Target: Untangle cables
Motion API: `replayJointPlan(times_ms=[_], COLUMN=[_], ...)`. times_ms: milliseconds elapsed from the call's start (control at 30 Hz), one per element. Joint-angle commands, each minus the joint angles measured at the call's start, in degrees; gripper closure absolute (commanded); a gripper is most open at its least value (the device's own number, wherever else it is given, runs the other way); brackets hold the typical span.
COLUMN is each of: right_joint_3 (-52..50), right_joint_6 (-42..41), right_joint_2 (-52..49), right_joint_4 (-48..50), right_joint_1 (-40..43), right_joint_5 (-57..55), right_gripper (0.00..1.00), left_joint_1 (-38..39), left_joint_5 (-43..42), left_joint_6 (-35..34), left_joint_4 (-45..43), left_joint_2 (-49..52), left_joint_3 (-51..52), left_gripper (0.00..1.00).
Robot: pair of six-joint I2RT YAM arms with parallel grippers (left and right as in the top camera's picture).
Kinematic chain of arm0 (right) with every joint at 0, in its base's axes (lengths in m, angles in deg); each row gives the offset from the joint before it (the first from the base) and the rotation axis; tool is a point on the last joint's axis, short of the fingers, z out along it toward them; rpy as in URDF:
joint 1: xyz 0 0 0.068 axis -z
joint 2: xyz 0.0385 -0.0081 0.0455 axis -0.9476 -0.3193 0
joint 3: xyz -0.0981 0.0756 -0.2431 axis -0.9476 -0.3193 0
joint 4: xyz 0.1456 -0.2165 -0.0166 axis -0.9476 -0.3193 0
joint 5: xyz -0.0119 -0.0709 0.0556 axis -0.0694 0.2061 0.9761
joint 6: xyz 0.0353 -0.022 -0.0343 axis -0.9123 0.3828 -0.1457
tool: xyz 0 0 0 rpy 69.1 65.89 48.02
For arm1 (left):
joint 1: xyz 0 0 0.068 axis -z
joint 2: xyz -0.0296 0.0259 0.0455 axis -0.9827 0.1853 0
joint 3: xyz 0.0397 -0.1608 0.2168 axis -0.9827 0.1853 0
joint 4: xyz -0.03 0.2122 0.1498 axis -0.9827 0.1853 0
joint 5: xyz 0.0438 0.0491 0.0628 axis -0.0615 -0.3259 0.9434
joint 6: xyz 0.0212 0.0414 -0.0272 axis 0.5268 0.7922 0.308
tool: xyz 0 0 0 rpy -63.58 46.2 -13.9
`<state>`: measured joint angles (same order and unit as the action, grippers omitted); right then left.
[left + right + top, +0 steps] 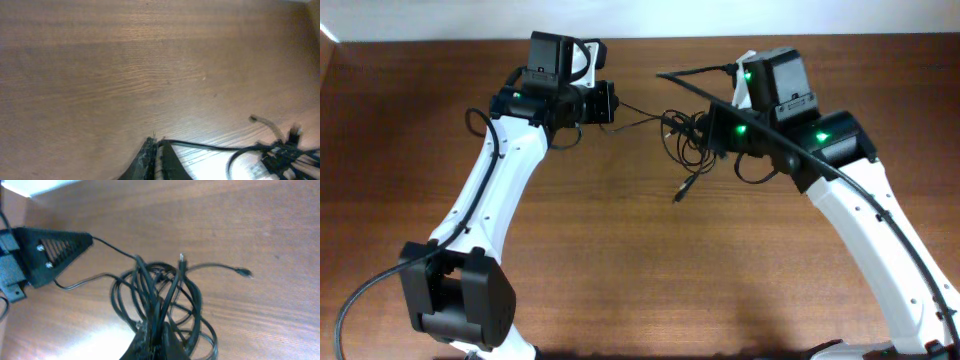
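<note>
The cables point(688, 135) are thin black cords in a tangled bundle held above the wooden table, between my two grippers. My left gripper point(612, 103) is shut on one cord end point(200, 145), which runs to the right toward the bundle point(280, 152). My right gripper point(716, 130) is shut on several looped strands of the bundle point(160, 292). A plug end point(680, 191) dangles below the bundle. Another plug tip point(244, 272) sticks out to the right in the right wrist view, where the left gripper point(85, 239) shows at upper left.
The wooden table point(640, 270) spreads under both arms. A thicker black arm cable point(360, 295) loops at the lower left by the left arm's base. A white wall edge point(420, 20) runs along the back.
</note>
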<state>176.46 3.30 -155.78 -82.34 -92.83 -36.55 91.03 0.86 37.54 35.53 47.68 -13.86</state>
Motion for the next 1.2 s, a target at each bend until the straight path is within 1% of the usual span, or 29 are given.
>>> replayJointPlan(times_ms=[0,33,100,133,167,233,267,333,400,433,467,600,633,667,700,733,800,833,867,933,967,1067,1167], right_joint_3=[3.4,3.5,3.5,3.5,3.5,3.5,3.5,3.4,3.4,3.4,3.4,3.4,3.4,3.4,3.4,3.4,3.4,3.4,3.4,3.4,3.4,3.4,3.4], right_joint_6=[3.1,3.1,3.3,3.3,3.3,3.3,3.3,3.3,3.3,3.3,3.3,3.3,3.3,3.3,3.3,3.3,3.3,3.3,3.3,3.3,3.3,3.3,3.3], right_joint_2=[1.0,1.0,1.0,1.0,1.0,1.0,1.0,0.9,0.9,0.9,0.9,0.9,0.9,0.9,0.9,0.9,0.9,0.9,0.9,0.9,0.9,0.9,0.9], right_joint_4=[-2.5,-2.7,-3.4,-3.7,-4.0,-4.2,-4.2,-4.2,-4.2,-4.2,-4.2,-4.2,-4.4,-4.7,-4.9,-5.0,-5.0,-5.1,-5.2,-5.7,-5.7,-5.9,-5.9], right_joint_1=[3.1,3.7,3.8,3.8,3.8,3.8,3.8,3.8,3.8,3.8,3.8,3.8,3.8,3.8,3.8,3.8,3.8,3.8,3.8,3.8,3.8,3.8,3.8], right_joint_5=[0.7,2.5,3.2,3.4,3.4,3.5,3.5,3.4,3.4,3.4,3.4,3.4,3.4,3.4,3.4,3.4,3.4,3.4,3.4,3.4,3.4,3.4,3.4], right_gripper=[0.96,0.96,0.96,0.96,0.96,0.96,0.96,0.96,0.96,0.96,0.96,0.96,0.96,0.96,0.96,0.96,0.96,0.96,0.96,0.96,0.96,0.96,0.96], left_joint_1=[-0.8,-0.9,-0.9,-0.9,-0.9,-0.8,-0.4,1.0,2.2,3.2,4.5,8.9,9.9,10.7,11.3,11.6,11.6,11.6,11.6,11.6,11.6,11.7,13.5], left_joint_5=[0.9,0.8,-0.5,-4.9,-14.2,-21.8,-24.4,-24.3,-24.3,-24.3,-24.3,-21.4,-21.3,-21.3,-21.3,-21.2,-21.2,-20.3,-18.9,-18.8,-19.2,-21.3,-21.3], left_joint_6=[16.0,17.6,17.6,18.7,22.8,23.5,20.7,11.5,6.9,3.5,0.9,0.7,0.7,0.7,0.5,-1.4,-9.0,-12.3,-15.7,-20.8,-22.1,-22.8,-22.9], left_joint_4=[2.7,3.5,3.5,3.3,3.0,1.2,-1.0,-5.5,-8.1,-9.9,-11.4,-12.3,-12.5,-12.7,-12.7,-12.7,-12.3,-11.2,-9.6,-8.0,-7.7,-7.7,-8.2], left_joint_2=[0.5,0.5,0.5,0.5,0.5,0.5,0.7,1.4,1.6,1.6,1.6,2.1,2.4,2.6,2.6,2.6,3.0,3.4,3.8,5.3,5.9,6.9,7.1], left_joint_3=[-0.6,-0.6,-0.6,-0.6,-0.6,-0.6,-0.6,-0.6,-0.6,-0.6,-0.6,-0.6,-0.6,-0.6,-0.6,-0.6,-0.6,-0.6,-0.6,-0.5,-0.5,-0.4,-0.4], left_gripper=[0.57,0.35,0.14,0.08,0.06,0.06,0.07,0.11,0.15,0.22,0.23,0.25,0.27,0.3,0.36,0.41,0.53,0.54,0.55,0.56,0.56,0.57,0.52])
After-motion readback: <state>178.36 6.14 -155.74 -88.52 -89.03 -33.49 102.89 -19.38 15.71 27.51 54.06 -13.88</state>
